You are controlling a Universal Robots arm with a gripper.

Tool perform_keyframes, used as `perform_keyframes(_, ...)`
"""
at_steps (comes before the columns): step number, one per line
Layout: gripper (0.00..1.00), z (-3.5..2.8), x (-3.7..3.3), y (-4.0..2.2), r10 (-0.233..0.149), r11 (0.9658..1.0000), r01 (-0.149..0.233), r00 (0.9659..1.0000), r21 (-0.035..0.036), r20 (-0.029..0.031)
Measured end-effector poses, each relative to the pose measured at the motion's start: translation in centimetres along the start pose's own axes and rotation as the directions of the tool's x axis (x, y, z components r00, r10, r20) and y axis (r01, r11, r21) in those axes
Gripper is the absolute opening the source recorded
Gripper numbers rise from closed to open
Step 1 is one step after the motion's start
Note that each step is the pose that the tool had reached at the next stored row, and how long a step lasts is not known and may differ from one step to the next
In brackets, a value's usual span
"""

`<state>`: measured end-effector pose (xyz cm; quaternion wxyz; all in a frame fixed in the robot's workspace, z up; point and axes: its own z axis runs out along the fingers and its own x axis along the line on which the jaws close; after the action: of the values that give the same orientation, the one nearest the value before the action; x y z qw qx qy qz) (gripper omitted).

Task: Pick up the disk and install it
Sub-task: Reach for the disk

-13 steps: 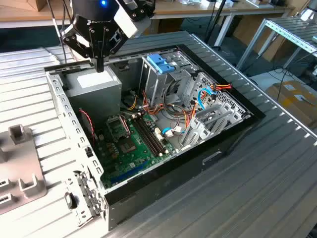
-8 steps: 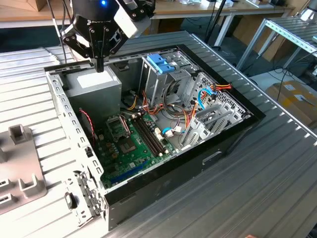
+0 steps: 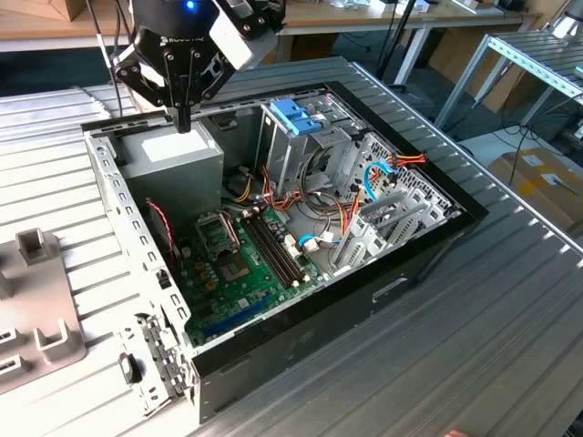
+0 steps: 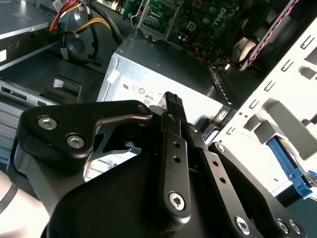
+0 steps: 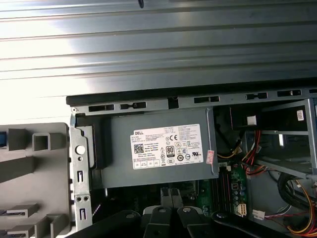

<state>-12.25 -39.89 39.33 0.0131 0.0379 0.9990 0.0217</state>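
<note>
Gripper [image 3: 183, 121] pinched closed, empty, hovering just above power-supply box [image 3: 178, 162]. Risk: dropping here strikes the box lid; a sideways traverse could snag nearby cables [image 3: 250, 189].

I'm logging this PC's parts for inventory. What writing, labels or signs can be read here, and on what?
White sticker on the grey metal power-supply box: logo, barcode, certification marks, fine print; too small to quote reliably.
Small white tag in the metal drive bay: too small to read.
Green motherboard: markings too small to read.
Black gripper: pale lettering on its body, too small to read.
</note>
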Motion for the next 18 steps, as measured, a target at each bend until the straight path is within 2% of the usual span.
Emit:
perform_keyframes(4,0.11,0.00,0.34,-0.03,0.000,1.0000,0.000,1.0000,0.0000,0.0000)
perform_keyframes(13,0.11,-0.04,1.98,-0.15,0.000,1.0000,0.000,1.0000,-0.0001,0.0000)
perform_keyframes(18,0.11,-0.06,2.65,-0.21,0.000,1.0000,0.000,1.0000,-0.0001,0.0000)
